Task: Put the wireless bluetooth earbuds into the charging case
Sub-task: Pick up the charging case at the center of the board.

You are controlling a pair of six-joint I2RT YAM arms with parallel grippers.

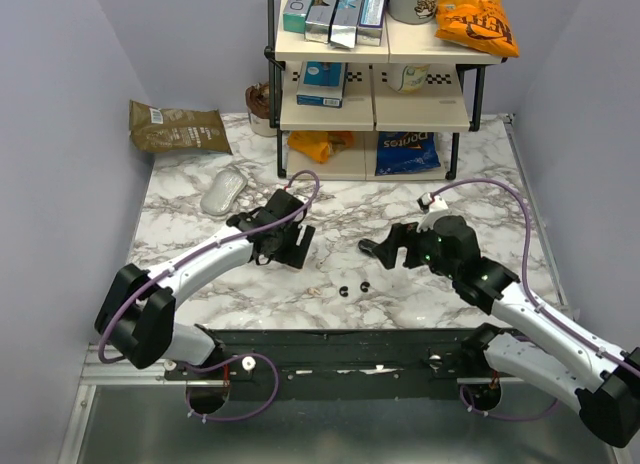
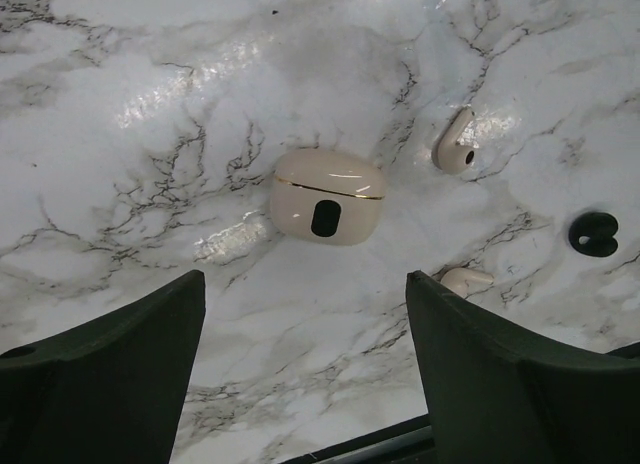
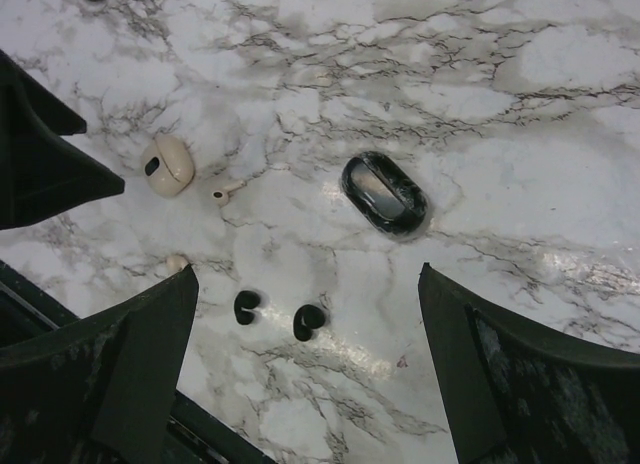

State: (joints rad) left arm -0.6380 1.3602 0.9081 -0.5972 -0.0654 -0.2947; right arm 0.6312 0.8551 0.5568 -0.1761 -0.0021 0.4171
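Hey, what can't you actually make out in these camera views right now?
Top view: beige case not visible, likely under the left gripper.
Left wrist view: one beige earbud half hidden behind a finger.
Right wrist view: black charging case glossy; lid open or shut unclear.

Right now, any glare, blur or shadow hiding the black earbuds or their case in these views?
Top external: sharp and evenly lit, but the black earbuds are mere specks. Right wrist: both buds crisp; a pale reflection on the black case lid, outline still clear. Left wrist: bright glare streaks on the marble table, one black bud sharp near the right edge.
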